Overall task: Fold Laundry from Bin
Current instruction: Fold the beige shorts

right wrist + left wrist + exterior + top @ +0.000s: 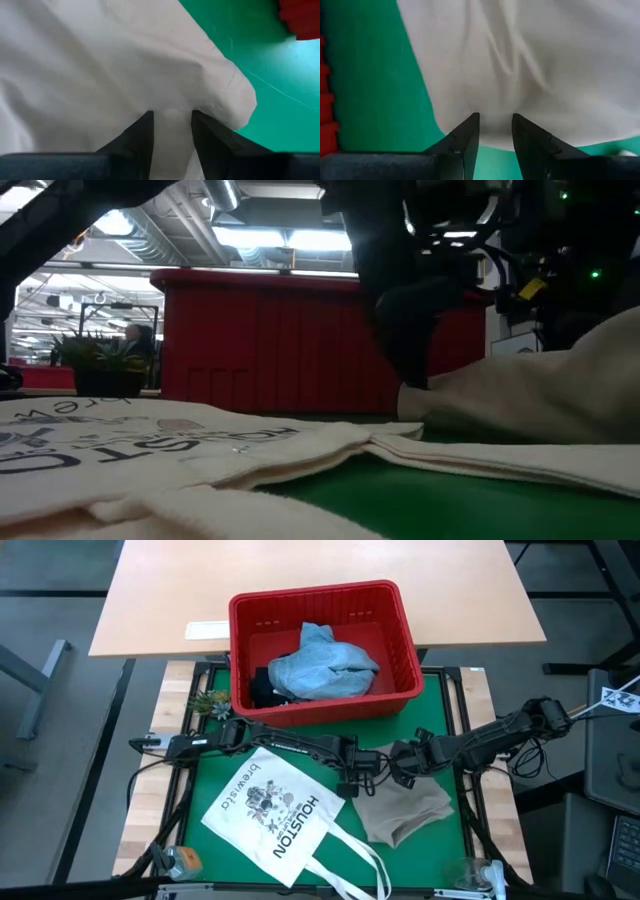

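Note:
A beige cloth (405, 812) lies crumpled on the green mat, right of the white "HOUSTON" tote (275, 815). My left gripper (352, 780) and right gripper (405, 768) stand side by side over the cloth's far edge, each part open. The red bin (400, 650) stands just beyond them. It holds light blue denim (325, 665) and a dark garment (265, 688). In the low view one dark gripper (410, 350) comes down onto the beige cloth (540, 390) in front of the bin (260, 340). My left gripper (496, 120) is part open over the beige cloth's edge (495, 129), slanting down from the far side. Creases run from the fingers into the cloth, which spreads over the green mat beyond them. One layer or several, I cannot tell. My right gripper (172, 117) is part open over the beige cloth beside a rounded folded corner (235, 100), slanting steeply down. The cloth (172, 130) shows between the fingers. The rest bulges slack below them.
The tote's handles (350, 865) trail toward the near edge, next to the cloth. A small green plant (205, 700) sits left of the bin. A round object (182, 860) and a clear one (475, 875) sit at the near corners. A wooden table (160, 600) stands behind.

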`<action>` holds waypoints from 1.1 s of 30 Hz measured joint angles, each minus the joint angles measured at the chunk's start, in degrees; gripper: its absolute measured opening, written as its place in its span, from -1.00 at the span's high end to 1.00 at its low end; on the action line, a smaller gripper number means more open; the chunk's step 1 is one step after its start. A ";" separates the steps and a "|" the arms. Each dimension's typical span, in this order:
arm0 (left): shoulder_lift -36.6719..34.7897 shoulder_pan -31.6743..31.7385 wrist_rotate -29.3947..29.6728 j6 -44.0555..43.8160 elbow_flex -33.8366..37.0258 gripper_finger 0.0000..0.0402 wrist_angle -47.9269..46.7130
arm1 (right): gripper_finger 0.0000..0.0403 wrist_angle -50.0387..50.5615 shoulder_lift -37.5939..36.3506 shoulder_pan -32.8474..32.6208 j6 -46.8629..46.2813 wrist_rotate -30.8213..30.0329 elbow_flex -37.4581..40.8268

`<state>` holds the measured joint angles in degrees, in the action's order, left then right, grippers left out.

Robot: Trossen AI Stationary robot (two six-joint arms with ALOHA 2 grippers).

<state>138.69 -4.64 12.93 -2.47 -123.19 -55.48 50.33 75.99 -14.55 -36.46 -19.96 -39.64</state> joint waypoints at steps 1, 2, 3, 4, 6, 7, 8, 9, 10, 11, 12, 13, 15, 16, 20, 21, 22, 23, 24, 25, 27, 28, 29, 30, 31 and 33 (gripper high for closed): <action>-0.03 0.31 0.03 -0.13 0.86 0.44 0.61 | 0.34 0.62 -0.03 0.00 -0.55 0.04 0.00; -0.22 0.64 0.09 -0.16 2.03 0.44 1.30 | 0.34 1.64 -0.10 0.00 -1.48 0.04 0.00; -0.26 0.99 0.31 -0.17 3.05 0.44 1.56 | 0.34 2.64 -0.17 0.00 -2.59 0.02 0.00; -0.24 1.30 0.98 -0.18 3.74 0.44 1.39 | 0.34 3.66 -0.34 0.00 -3.64 -0.23 -0.02; -0.04 1.83 2.87 -0.19 4.15 0.44 0.06 | 0.34 5.34 -1.05 0.00 -4.22 -0.55 -0.06; -0.05 2.06 3.49 -0.21 4.15 0.44 -0.56 | 0.34 6.11 -1.64 0.00 -4.25 -0.46 -0.08; -0.30 2.20 3.67 -0.21 4.15 0.44 -0.90 | 0.34 6.97 -2.37 0.00 -4.25 -0.34 -0.07; -0.58 2.35 3.65 -0.21 4.15 0.44 -0.95 | 0.34 7.53 -3.23 0.00 -4.25 -0.23 -0.07; -0.73 2.46 3.63 -0.21 4.15 0.44 -0.92 | 0.34 7.86 -4.28 0.00 -4.25 -0.16 -0.07; -1.18 2.53 3.59 -0.10 4.15 0.44 -1.07 | 0.34 8.31 -5.49 0.00 -4.24 -0.22 -0.07; -1.61 2.53 3.58 0.04 4.21 0.44 -1.37 | 0.34 8.83 -6.70 0.00 -4.23 -0.40 -0.07; -2.05 2.49 3.60 0.05 4.21 0.44 -1.38 | 0.34 9.14 -7.93 0.00 -4.23 -0.40 -0.04; -3.52 2.41 3.59 0.05 4.21 0.44 -2.28 | 0.34 9.84 -10.84 0.00 -4.87 -0.36 -0.04; -4.08 2.36 3.62 0.05 4.19 0.44 -2.40 | 0.34 10.65 -12.16 -0.04 -5.49 -0.19 -0.04; -6.27 1.79 3.16 -0.41 4.15 0.44 -1.76 | 0.34 11.36 -18.20 -0.10 -5.78 3.10 -0.04; -6.82 1.53 2.64 -0.56 4.15 0.44 -1.12 | 0.34 11.02 -19.82 -0.09 -5.76 4.91 -0.04; -7.41 1.18 2.32 -1.24 4.15 0.44 -0.73 | 0.34 10.54 -21.15 -0.21 -5.74 6.71 -0.04; -7.75 0.74 2.02 -2.26 4.14 0.44 -0.01 | 0.34 9.89 -22.29 -0.56 -5.76 8.72 -0.07; -7.89 0.28 1.29 -3.57 4.04 0.44 1.47 | 0.34 9.03 -23.53 -0.87 -5.78 10.69 -0.07; -8.10 -0.14 0.17 -4.88 4.02 0.44 2.47 | 0.34 8.00 -24.53 -1.52 -5.76 12.06 -0.07; -8.11 -1.09 -2.38 -7.58 4.06 0.44 3.85 | 0.34 5.31 -25.94 -3.32 -6.46 14.10 -0.07; -8.11 -1.57 -3.44 -8.74 4.06 0.44 5.33 | 0.34 3.70 -26.36 -4.30 -7.08 14.48 -0.07; -8.11 -2.09 -4.45 -9.64 4.06 0.44 6.60 | 0.34 2.14 -26.53 -5.48 -8.11 14.62 -0.07; -8.10 -2.63 -5.24 -10.49 4.06 0.44 7.77 | 0.34 0.83 -26.51 -6.66 -8.88 14.64 -0.07; -8.08 -3.21 -5.70 -11.08 4.06 0.44 9.33 | 0.34 -0.29 -26.40 -7.99 -9.91 14.62 -0.07; -7.92 -4.53 -6.45 -12.45 4.06 0.44 12.34 | 0.34 -1.98 -25.83 -10.80 -11.36 14.62 -0.07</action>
<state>130.78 -9.17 6.48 -14.91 -119.13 -43.14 48.35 50.16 -25.35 -47.81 -5.34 -39.70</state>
